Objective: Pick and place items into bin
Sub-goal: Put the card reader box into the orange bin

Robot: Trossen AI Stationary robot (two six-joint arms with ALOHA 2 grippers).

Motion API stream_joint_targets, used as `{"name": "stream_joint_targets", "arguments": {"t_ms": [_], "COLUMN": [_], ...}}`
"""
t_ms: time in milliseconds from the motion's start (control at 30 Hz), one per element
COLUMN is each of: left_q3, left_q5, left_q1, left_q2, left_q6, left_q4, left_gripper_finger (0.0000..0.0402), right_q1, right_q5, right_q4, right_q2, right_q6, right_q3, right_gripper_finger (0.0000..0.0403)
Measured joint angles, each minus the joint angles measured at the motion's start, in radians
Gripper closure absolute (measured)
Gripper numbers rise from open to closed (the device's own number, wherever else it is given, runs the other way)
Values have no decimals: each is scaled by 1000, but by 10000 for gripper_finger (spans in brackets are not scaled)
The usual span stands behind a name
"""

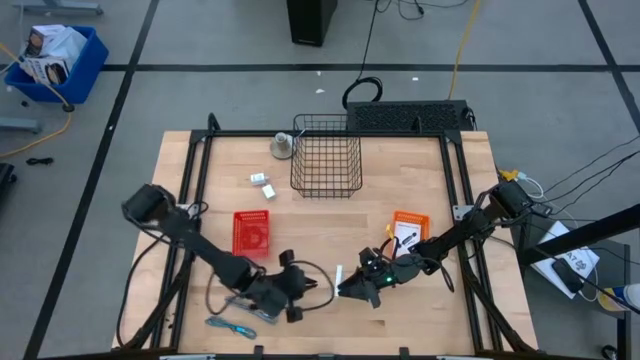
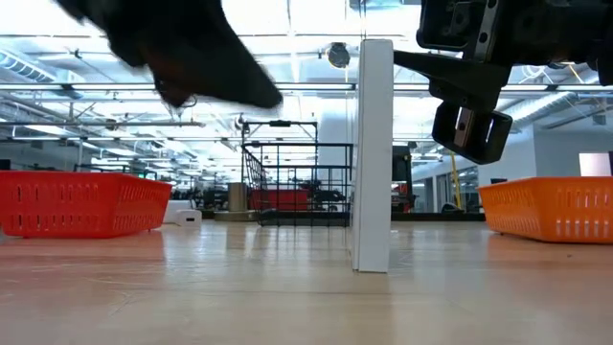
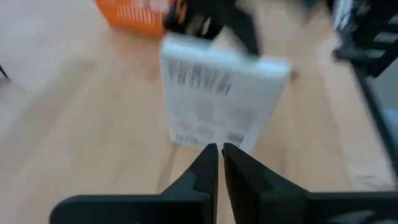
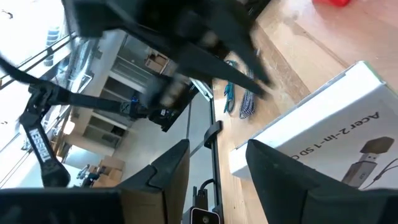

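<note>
A white printed box stands on edge near the lower middle of the wooden table in the high view, held by the right arm alone; the right gripper reaches it from the right with its fingers spread around the box's edge, while the left gripper points at it from the left, fingers nearly closed and just short of its printed face; bare wood lies open above the pair, up toward the black wire basket at the table's upper middle; a red bin sits just above the left arm and an orange bin just above the right arm, flanking that open strip; a teal-blue cord lies by the lower left edge; two small white blocks rest left of the wire basket, well apart from both grippers.
</note>
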Motion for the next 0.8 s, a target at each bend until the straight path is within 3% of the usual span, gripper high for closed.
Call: {"name": "stream_joint_targets", "arguments": {"t_ms": [100,233,633,800], "left_q3": [-3,-87,-668,-855], "left_q5": [-55,-28,8,129], "left_q1": [-32,-57,-101,-100], "left_q2": [-69,-199,-660,-772], "left_q6": [40,105,269,306], "left_q4": [-43,37,586,764], "left_gripper_finger": [371,371,371,371], "right_q1": [0,0,2,2], "right_q5": [0,0,0,0], "right_q4": [0,0,5,7], "right_q2": [0,0,0,0], "right_q6": [0,0,-6,-5], "right_q3": [0,0,0,0], "right_gripper_finger": [243,243,243,243]}}
